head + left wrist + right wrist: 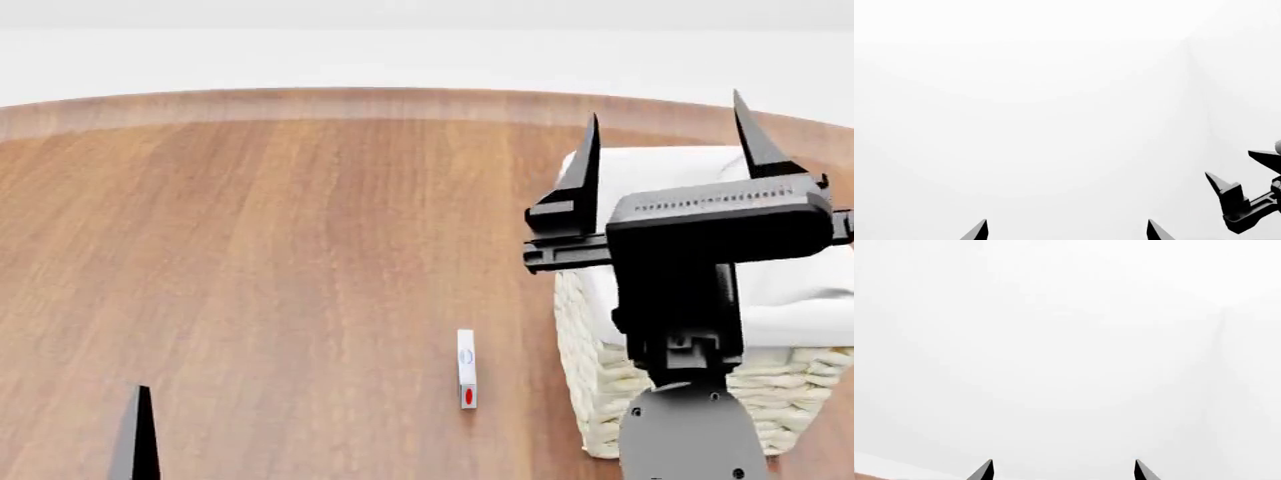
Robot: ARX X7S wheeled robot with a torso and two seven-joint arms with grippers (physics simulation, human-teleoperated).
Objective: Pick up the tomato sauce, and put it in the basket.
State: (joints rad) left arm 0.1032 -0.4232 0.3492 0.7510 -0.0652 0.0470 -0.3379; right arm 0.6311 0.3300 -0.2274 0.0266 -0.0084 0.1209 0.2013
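Observation:
The tomato sauce can is out of view in every frame. The cream wicker basket (589, 352) with white cloth over its rim stands on the right of the wooden table. My right gripper (666, 110) is raised in front of the basket, open and empty, its fingers pointing up. It also shows in the right wrist view (1064, 471), facing a white wall. My left gripper (1067, 231) is open and empty, also facing the white wall. In the head view only one of its fingertips (138, 432) shows, at the lower left.
A small thin white object with a red mark (466, 368) lies on the round wooden table (267, 250), left of the basket. The table's far edge curves along the back, with a white wall behind. The right gripper (1244, 192) shows in the left wrist view.

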